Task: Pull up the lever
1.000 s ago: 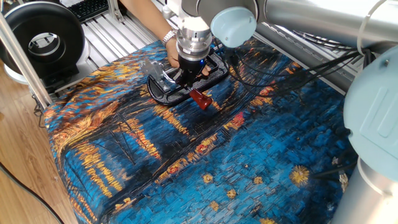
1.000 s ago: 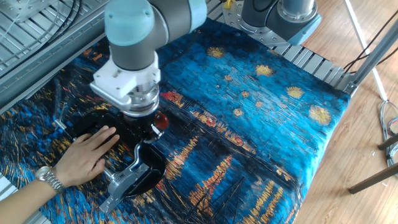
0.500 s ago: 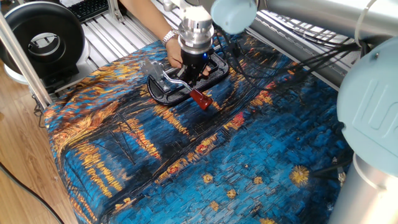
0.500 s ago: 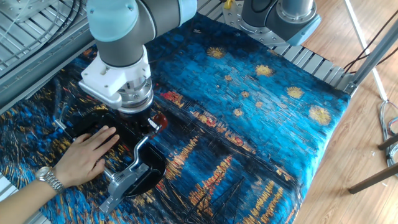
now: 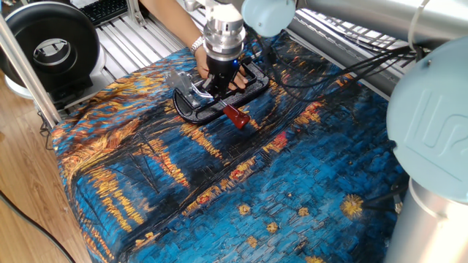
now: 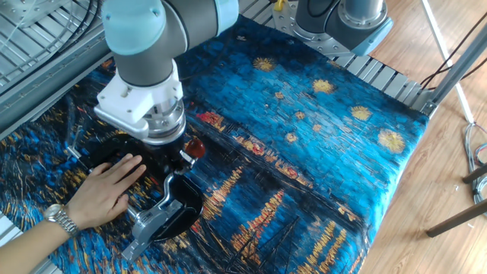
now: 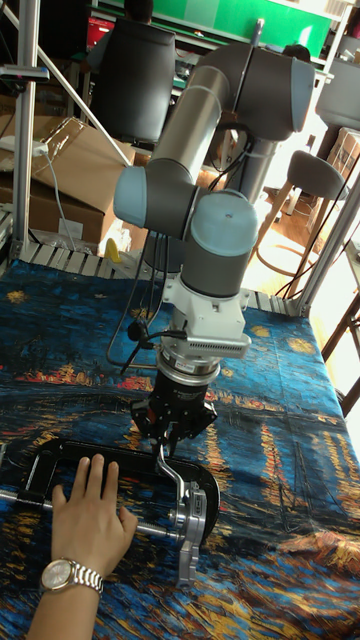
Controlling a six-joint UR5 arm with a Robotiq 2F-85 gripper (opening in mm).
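The lever is a thin curved silver arm ending in a red tip. It is hinged to a silver bracket on a black oval clamp frame. My gripper hangs low over the middle of the clamp, with its fingers around the lever's arm. In the other fixed view the red tip pokes out to the right of my gripper, and the arm runs down to the bracket. In the tall fixed view my gripper sits at the lever's upper end. Whether its dark fingers are shut there stays unclear.
A person's hand with a wristwatch presses flat on the clamp frame, left of my gripper. The table carries a blue and orange painted cloth. A black round fan stands beyond the table's left edge, and cables trail behind the arm.
My gripper and wrist have shifted a little toward the person's hand, along the clamp. The lever's red tip and the hand stay where they were.
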